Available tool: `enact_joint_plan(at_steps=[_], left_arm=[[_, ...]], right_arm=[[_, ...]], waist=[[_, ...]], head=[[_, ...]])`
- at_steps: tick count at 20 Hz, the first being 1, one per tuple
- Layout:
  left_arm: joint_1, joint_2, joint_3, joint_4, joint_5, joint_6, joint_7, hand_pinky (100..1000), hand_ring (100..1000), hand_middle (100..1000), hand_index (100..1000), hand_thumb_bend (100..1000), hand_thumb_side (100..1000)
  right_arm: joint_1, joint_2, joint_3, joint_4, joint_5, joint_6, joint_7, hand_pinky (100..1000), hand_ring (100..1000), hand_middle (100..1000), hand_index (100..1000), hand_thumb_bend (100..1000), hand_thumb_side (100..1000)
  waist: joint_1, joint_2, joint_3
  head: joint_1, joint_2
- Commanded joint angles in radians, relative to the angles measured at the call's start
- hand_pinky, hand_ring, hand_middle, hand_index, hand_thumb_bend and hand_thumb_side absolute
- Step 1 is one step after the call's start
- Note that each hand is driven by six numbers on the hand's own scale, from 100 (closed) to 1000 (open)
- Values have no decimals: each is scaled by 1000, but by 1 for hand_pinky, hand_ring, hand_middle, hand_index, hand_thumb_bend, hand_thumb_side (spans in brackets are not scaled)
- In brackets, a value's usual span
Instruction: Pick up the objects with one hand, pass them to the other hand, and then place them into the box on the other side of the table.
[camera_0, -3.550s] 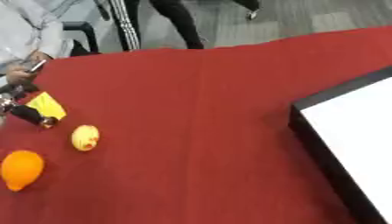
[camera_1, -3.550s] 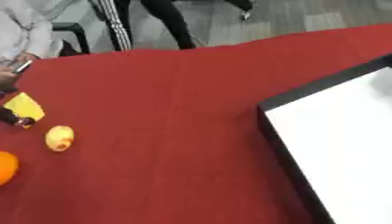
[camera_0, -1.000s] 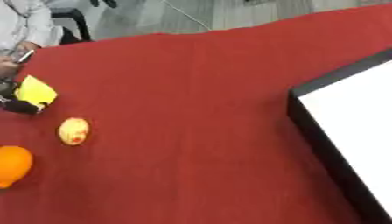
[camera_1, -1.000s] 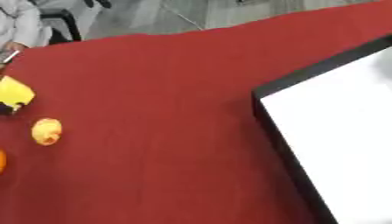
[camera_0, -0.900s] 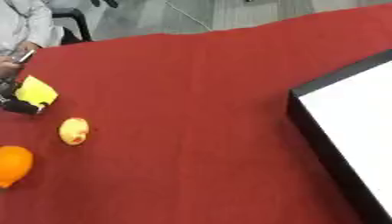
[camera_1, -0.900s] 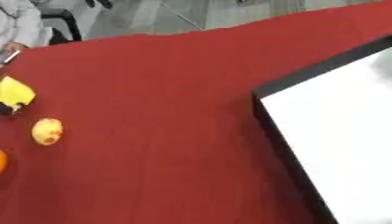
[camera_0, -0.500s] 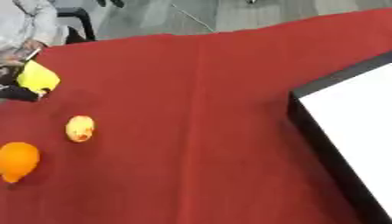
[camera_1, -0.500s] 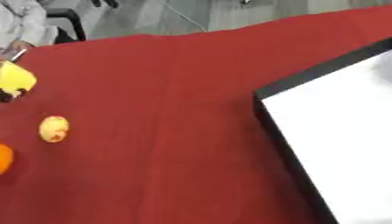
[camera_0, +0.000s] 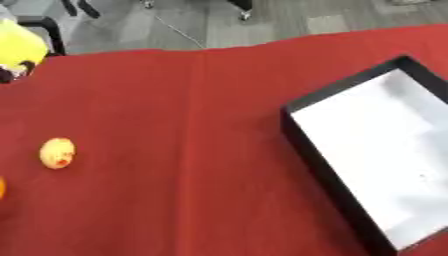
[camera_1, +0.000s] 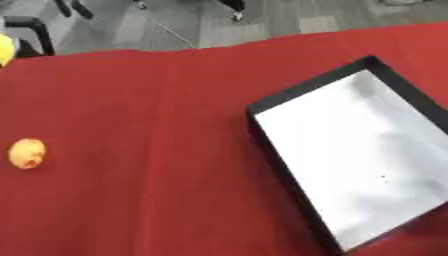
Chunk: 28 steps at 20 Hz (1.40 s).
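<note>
From where I sit, nothing has gone into the box (camera_1: 350, 150) yet: its white floor looks bare, and it lies at the right of the frame with its black rim on the red surface (camera_0: 192, 150). My left hand is grasping a yellow thing; I can't see my right hand in the two eye views, so I cannot say whether it is released or grasping anything. A small yellowish fruit with a red blotch (camera_0: 58, 152) sits on the cloth at the left edge, well apart from the box. That yellow thing (camera_0: 19, 46) shows at the upper left corner, and an orange sliver (camera_0: 2, 188) peeks in at the left edge lower down. I judge the pick done and the rest still ahead: pass, place.
</note>
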<state>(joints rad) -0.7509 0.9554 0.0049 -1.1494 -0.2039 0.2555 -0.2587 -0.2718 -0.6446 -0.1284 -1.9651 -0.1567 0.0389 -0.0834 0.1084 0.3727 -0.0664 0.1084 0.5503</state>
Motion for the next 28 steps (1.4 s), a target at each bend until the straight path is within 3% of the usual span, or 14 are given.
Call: enact_joint_plan(at_steps=[1,2,3,10,15,21,28], left_arm=[[0,12,-20,-68,-11,4,-24,869,822,667,676,100,232],[2,2,-29,-83,-17,6,-32,868,821,667,676,100,194],[2,-10,-37,-96,-22,8,-39,868,820,666,676,100,239],[2,-93,-86,-166,-45,16,-72,871,822,667,678,100,266],[3,-149,-113,-218,-41,10,-78,872,821,664,676,100,294],[14,-213,-144,-310,-31,1,-72,873,818,657,676,100,317],[49,-301,-165,-364,29,-31,-26,881,829,661,681,100,354]], right_arm=[[-32,-76,6,-23,-22,-5,5,863,910,828,878,771,396],[-44,-91,10,-24,-27,-5,7,863,910,830,879,773,399],[-55,-106,14,-24,-32,-6,10,863,911,831,879,773,400],[-162,-182,53,20,-82,10,38,864,916,842,881,793,397],[-278,-200,102,81,-105,34,96,865,923,850,883,804,375],[-401,-177,166,168,-81,58,179,865,925,851,884,820,304],[-514,-94,228,258,4,64,255,865,924,853,886,833,262]], waist=[[-25,-55,1],[-28,-62,2],[-31,-67,3],[-48,-107,18],[-57,-132,29],[-63,-152,45],[-63,-168,50]], head=[[-27,15],[-30,15],[-33,14],[-64,7],[-98,16],[-149,36],[-209,60]])
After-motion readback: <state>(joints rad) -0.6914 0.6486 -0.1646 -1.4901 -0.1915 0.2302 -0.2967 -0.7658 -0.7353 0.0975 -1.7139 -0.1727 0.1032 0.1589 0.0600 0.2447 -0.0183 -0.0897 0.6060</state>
